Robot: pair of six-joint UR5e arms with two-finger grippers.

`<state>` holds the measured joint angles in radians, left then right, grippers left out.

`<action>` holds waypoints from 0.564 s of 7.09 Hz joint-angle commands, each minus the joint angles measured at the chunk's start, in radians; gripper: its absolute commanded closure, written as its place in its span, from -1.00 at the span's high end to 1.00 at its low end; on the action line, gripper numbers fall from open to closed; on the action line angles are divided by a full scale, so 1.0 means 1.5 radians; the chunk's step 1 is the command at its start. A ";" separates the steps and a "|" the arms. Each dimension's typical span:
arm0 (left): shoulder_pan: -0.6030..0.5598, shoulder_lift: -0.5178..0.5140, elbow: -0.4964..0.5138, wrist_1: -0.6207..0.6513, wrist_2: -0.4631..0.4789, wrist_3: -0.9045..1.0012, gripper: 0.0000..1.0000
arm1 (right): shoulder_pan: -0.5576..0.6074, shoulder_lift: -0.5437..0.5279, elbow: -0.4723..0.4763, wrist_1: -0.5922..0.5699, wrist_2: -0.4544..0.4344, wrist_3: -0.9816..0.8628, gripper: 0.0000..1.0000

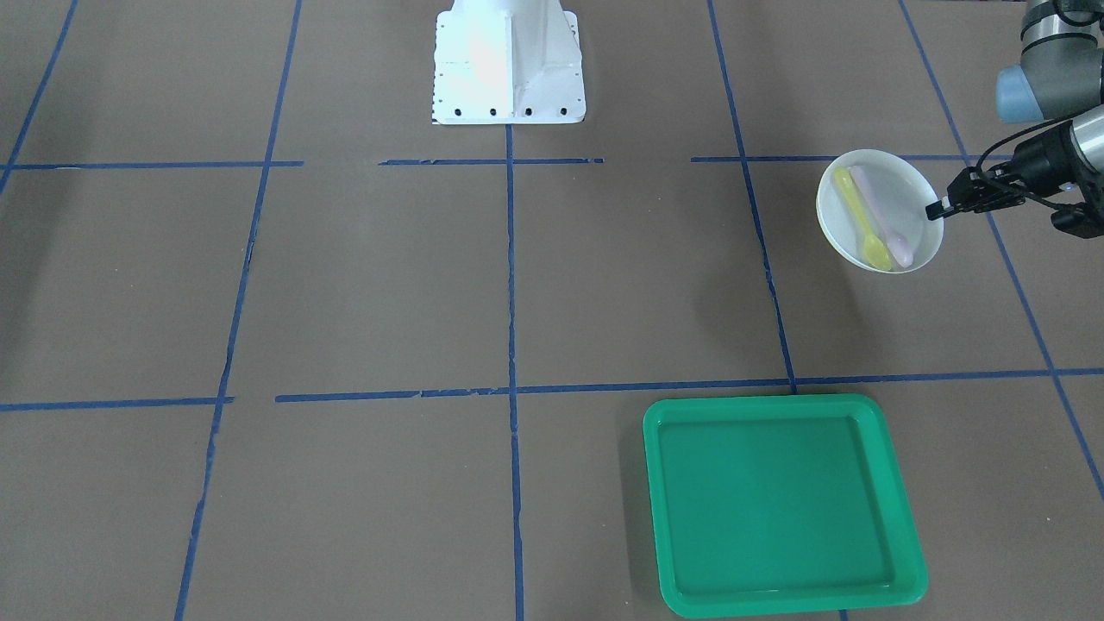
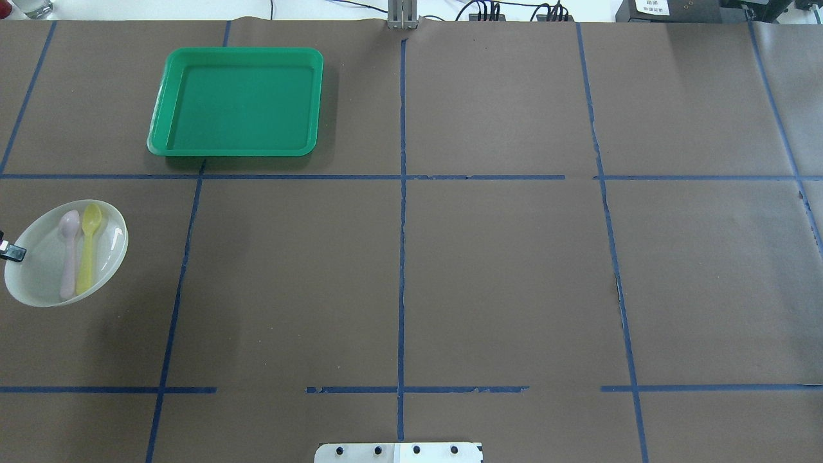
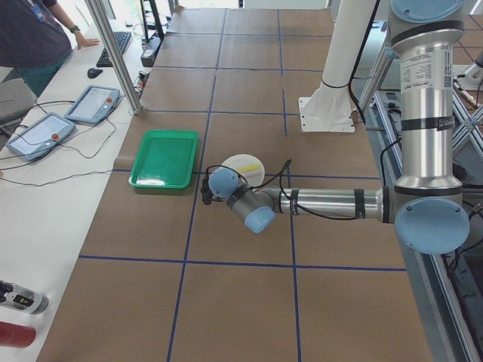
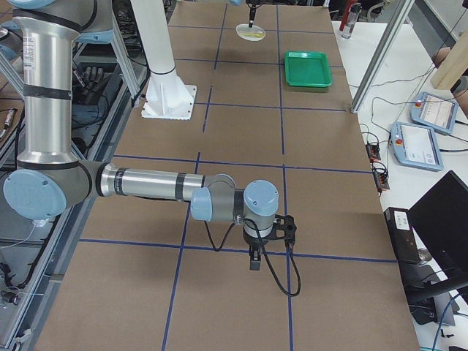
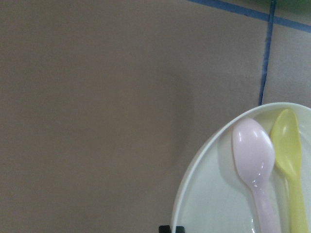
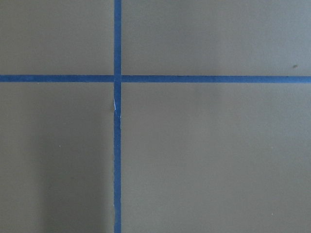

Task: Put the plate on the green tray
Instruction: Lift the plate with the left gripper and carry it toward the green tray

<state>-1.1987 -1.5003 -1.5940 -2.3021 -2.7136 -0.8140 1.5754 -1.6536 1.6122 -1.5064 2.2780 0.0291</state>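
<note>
The white plate [image 1: 880,211] hangs tilted above the table, its shadow on the paper beside it. A yellow spoon [image 1: 862,220] and a pink spoon [image 1: 884,220] lie in it. My left gripper [image 1: 936,210] is shut on the plate's rim at the table's left edge; only its tip [image 2: 13,253] shows in the overhead view, at the plate [image 2: 64,254]. The green tray [image 1: 780,504] lies flat and apart from the plate, across a tape line, at the far side [image 2: 238,103]. My right gripper [image 4: 252,256] shows only in the right side view, low over the table; it is empty, but I cannot tell whether it is open or shut.
The white robot base [image 1: 509,65] stands mid-table at the robot's side. Blue tape lines [image 2: 402,257] divide the brown paper cover. Two control tablets [image 3: 64,121] and a person [image 3: 34,30] are beyond the tray's side of the table.
</note>
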 commanded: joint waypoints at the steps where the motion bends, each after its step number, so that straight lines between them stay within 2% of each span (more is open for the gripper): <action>1: -0.001 -0.137 0.033 0.096 0.047 -0.019 -1.00 | 0.000 0.000 0.000 0.001 0.000 0.000 1.00; 2: 0.004 -0.207 0.086 0.107 0.076 -0.041 -1.00 | 0.000 0.000 0.000 0.000 0.000 0.000 1.00; 3: 0.012 -0.274 0.148 0.104 0.081 -0.095 -1.00 | 0.000 0.000 0.000 0.000 0.000 0.000 1.00; 4: 0.025 -0.311 0.195 0.097 0.093 -0.127 -1.00 | 0.000 0.000 -0.001 0.001 0.000 0.000 1.00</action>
<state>-1.1810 -1.8739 -1.3963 -2.1531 -2.5979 -0.9371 1.5754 -1.6536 1.6120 -1.5059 2.2780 0.0291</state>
